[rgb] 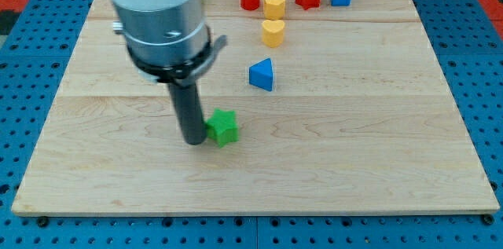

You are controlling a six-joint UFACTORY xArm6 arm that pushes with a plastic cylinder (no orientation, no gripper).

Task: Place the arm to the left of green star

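Green star sits at 3 o'clock of my tip, touching it; plain rod, nothing pinched, on wooden board.

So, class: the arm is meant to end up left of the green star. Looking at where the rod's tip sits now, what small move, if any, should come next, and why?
Probably none, or at most a slight ease toward the view's left. My tip already sits right beside the green star, on its left and apparently touching it, so pushing further right would likely shove the star away.
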